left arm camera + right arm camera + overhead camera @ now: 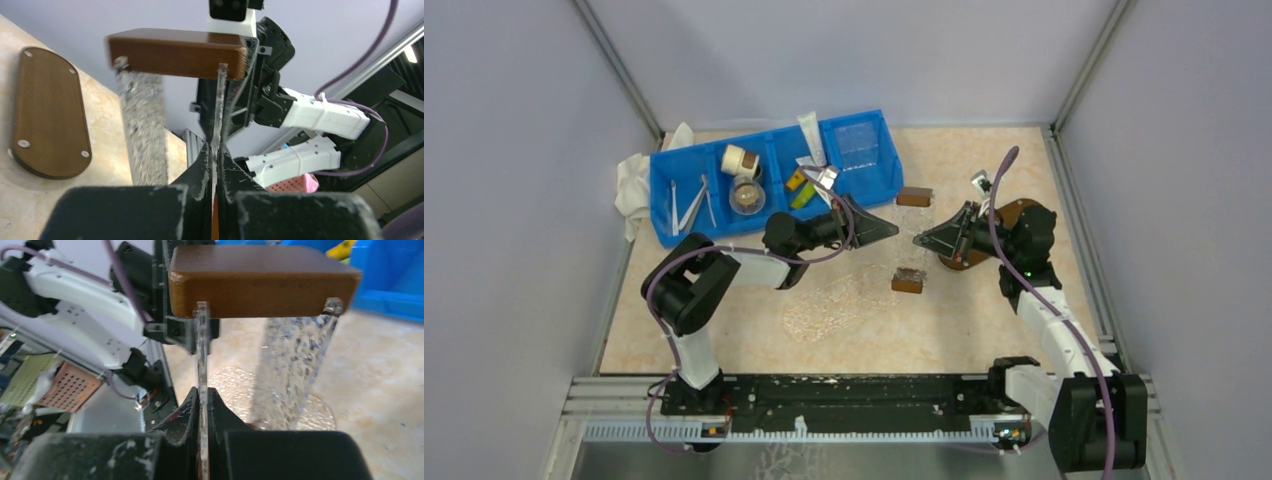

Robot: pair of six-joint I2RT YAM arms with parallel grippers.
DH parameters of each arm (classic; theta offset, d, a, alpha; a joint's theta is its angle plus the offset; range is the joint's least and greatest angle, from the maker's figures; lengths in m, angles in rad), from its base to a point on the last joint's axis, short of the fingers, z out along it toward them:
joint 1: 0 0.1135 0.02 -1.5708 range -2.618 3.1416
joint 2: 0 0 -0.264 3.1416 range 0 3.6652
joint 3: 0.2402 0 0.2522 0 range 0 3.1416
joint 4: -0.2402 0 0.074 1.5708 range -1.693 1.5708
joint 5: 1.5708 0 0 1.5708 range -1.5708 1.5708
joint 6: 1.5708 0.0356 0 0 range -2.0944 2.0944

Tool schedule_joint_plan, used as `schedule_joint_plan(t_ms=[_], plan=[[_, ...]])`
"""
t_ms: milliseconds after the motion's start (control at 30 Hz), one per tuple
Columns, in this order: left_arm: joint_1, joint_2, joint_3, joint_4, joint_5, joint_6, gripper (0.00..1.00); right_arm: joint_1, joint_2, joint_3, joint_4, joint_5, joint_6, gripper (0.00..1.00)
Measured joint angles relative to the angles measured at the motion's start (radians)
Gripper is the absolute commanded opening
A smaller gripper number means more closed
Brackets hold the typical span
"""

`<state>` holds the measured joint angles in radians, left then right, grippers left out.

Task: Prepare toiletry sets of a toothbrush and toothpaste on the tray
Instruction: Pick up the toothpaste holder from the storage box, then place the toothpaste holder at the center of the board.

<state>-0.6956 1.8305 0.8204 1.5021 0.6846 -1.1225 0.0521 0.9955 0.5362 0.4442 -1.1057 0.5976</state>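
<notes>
Left end effector [214, 150] clamped tight on a thin edge of the clear tray [295, 365]; right end effector [202, 395] likewise pinched on the opposite clear edge. Both meet at frame centre in the overhead view, tray between them, its two brown wooden end blocks above and below the fingertips. The tray hangs well clear of the desk [984, 320]. Nothing on it yet. Toothbrushes [692, 203] lie in the left compartment of the blue bin [660, 190], upper left of frame; a white toothpaste [811, 133] leans at the bin's back rim, short yellow-green tubes [800, 188] in a middle compartment. Step in hand, by my reading: positioning the tray with both arms, before any set is made. Next move calls for letting go with the left gripper while the right keeps hold, then sending one arm to the bin for a brush.
</notes>
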Motion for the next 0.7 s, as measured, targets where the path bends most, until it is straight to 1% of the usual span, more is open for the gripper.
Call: schedule_joint_plan(t_ms=[67, 167, 267, 333, 433, 500, 567, 700], plan=[[0.002, 0.001, 0.001, 0.000, -0.005, 0.005, 0.32, 0.000, 0.000, 0.000, 0.035, -0.029, 0.047, 0.00], [0.000, 0.001, 0.002, 0.009, -0.014, -0.002, 0.59, 0.003, -0.001, 0.000, 0.050, -0.035, 0.079, 0.00], [0.000, -0.023, -0.018, 0.010, -0.042, 0.010, 0.76, -0.003, -0.007, -0.006, 0.055, -0.035, 0.105, 0.00], [0.001, -0.079, -0.079, 0.010, -0.070, 0.041, 0.86, -0.017, -0.020, -0.015, 0.063, -0.037, 0.127, 0.00], [0.005, -0.227, -0.222, 0.008, -0.125, 0.129, 0.96, -0.054, -0.042, -0.026, 0.086, -0.029, 0.167, 0.00], [0.007, -0.332, -0.304, -0.001, -0.160, 0.208, 0.99, -0.088, -0.057, -0.035, 0.100, -0.013, 0.192, 0.00], [0.007, -0.443, -0.377, -0.044, -0.201, 0.306, 0.99, -0.128, -0.065, -0.050, 0.117, 0.016, 0.219, 0.00], [0.007, -0.696, -0.488, -0.218, -0.299, 0.512, 0.99, -0.222, -0.055, -0.104, 0.199, 0.114, 0.310, 0.00]])
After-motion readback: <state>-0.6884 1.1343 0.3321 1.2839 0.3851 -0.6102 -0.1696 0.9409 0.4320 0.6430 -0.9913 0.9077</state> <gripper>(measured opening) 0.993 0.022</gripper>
